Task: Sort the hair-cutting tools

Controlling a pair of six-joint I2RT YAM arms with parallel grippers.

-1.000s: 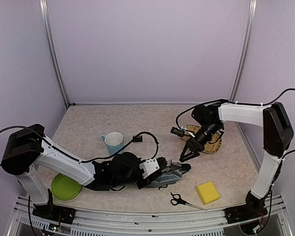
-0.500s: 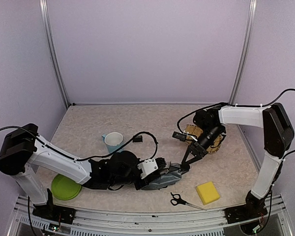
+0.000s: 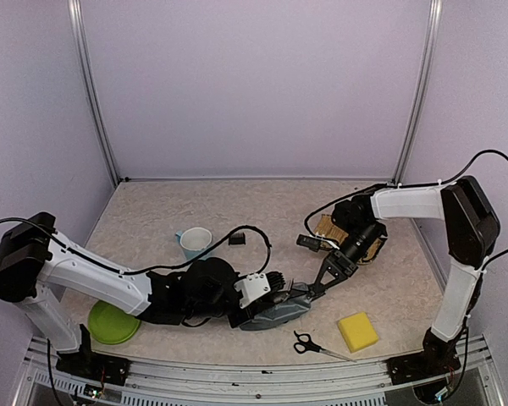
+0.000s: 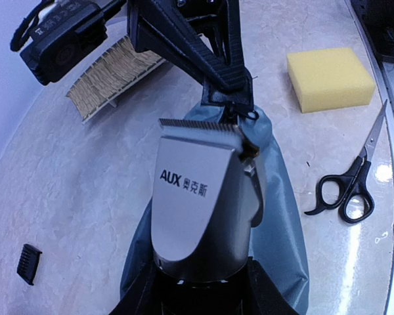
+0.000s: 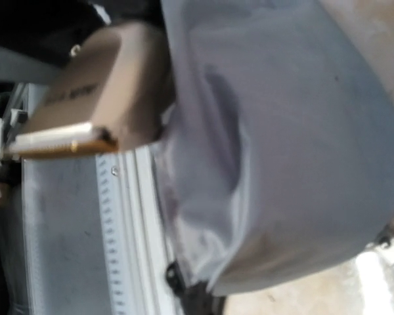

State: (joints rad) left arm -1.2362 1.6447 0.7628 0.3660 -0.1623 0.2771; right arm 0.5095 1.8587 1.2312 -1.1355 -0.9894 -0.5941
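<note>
Bagging step: left gripper [image 4: 200, 283] grasps the clipper [image 4: 197, 210]; right gripper [image 4: 228, 90] pinches the pouch [image 4: 284, 223] rim just ahead of those jaws; next, probably, slide it inside.

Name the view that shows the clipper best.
Left wrist: the clipper fills mid-frame, teeth and lettering sharp. Right wrist shows only its blade end, blurred. Top external shows it small and indistinct over the grey pouch.

There was only one label I could read, tbh. The clipper [image 4: 198, 220] had "AUX 奥克斯" printed on its silver housing.
</note>
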